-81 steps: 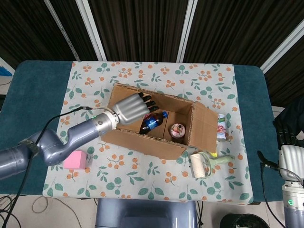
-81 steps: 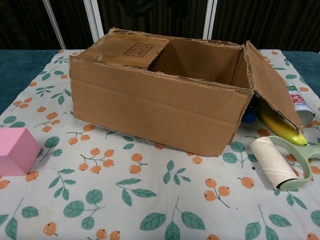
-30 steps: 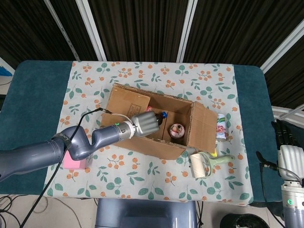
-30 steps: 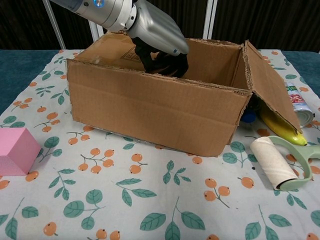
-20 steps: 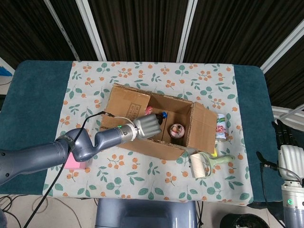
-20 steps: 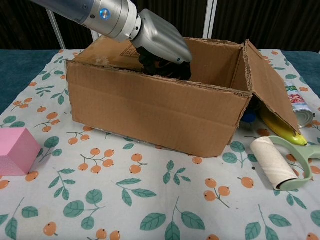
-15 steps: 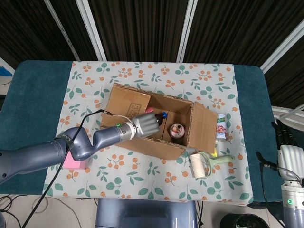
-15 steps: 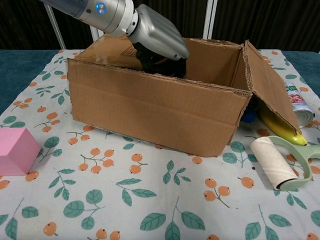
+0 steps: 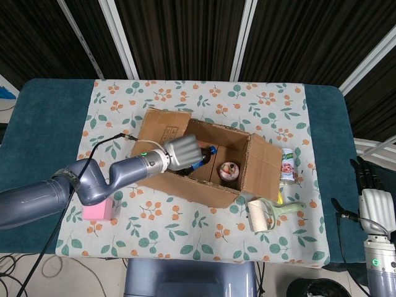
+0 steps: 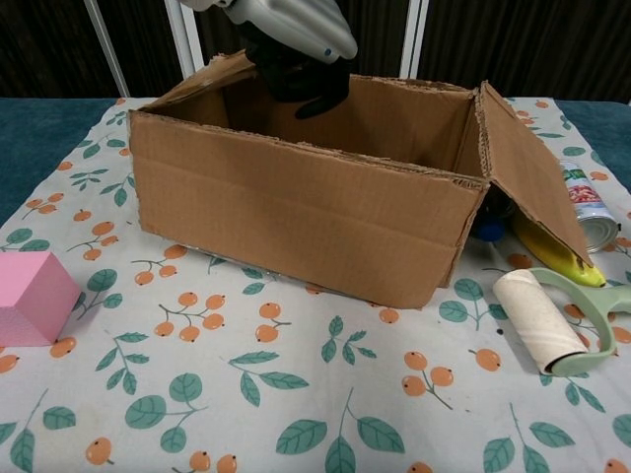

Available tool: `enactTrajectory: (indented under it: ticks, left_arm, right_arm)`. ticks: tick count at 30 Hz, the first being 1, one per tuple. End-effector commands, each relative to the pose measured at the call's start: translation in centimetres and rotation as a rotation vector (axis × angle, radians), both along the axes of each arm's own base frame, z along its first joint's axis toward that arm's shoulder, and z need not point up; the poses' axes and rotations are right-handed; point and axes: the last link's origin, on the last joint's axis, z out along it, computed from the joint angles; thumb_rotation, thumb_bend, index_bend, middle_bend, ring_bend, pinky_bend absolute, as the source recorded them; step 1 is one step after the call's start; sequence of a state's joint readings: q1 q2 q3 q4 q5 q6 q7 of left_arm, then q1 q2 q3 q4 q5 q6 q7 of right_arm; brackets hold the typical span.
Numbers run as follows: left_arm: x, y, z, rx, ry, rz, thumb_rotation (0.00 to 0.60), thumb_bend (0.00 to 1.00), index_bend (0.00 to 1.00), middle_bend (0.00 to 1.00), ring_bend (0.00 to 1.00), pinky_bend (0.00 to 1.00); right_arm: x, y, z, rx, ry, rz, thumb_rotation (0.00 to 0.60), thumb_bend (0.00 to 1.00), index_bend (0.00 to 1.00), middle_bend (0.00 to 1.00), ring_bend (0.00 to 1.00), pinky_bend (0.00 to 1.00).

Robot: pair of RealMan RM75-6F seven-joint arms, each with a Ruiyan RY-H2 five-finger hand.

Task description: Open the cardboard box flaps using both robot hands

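Head view: cardboard box (image 9: 204, 164) mid-tabletop (image 9: 55, 124). Your left hand (image 9: 182, 153) sits under the left flap (image 9: 162, 126), fingers curled, nothing pinched; lift it outward slowly so the box stays put. Your right hand (image 9: 372, 199) hangs off the tabletop, fingers spread, holding nothing. Contents: blue bottle (image 9: 203, 155), 1 cup (image 9: 229, 170).

Chest view: right flap (image 10: 527, 177) already folded out; the contents are hidden.

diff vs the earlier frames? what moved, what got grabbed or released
The left hand went from resting on top of the left flap to reaching inside the cardboard box, then rose, lifting that flap from flat to tilted up. Whether it grips the flap is unclear. The right hand stayed idle off the table; right flap, lint roller and pink block unchanged.
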State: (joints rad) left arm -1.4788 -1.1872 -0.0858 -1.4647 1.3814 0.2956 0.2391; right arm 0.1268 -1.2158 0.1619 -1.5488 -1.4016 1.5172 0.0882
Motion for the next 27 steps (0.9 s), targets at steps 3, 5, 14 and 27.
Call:
enactTrajectory:
  ticks: [3,5,14,27]
  left_arm:
    - [0.3,-0.1,1.6,0.022,-0.015,-0.016,0.6,0.95,0.55,0.65,0.51,0.53]
    - [0.4,-0.2,2.3,0.032,-0.013,-0.023,0.6,0.95,0.55,0.65,0.51,0.53]
    - [-0.1,-0.4,5.9,0.086,-0.003,-0.035,0.6,0.95,0.55,0.65,0.51,0.53]
    - [-4.5,-1.3,11.9,0.19,0.009,0.04,0.6,0.95,0.55,0.65,0.51,0.53]
  right_arm:
    - [0.0,0.0,-0.1,0.005,0.001,0.001,0.6,0.29,0.0,0.0,0.05,0.23]
    - [0.1,0.0,-0.1,0.006,0.001,0.002,0.6,0.29,0.0,0.0,0.05,0.23]
    - [0.1,0.1,-0.2,0.01,-0.005,0.004,0.6,0.29,0.0,0.0,0.05,0.23]
    - [0.4,0.3,-0.4,0.022,-0.008,0.01,0.6,0.29,0.0,0.0,0.05,0.23]
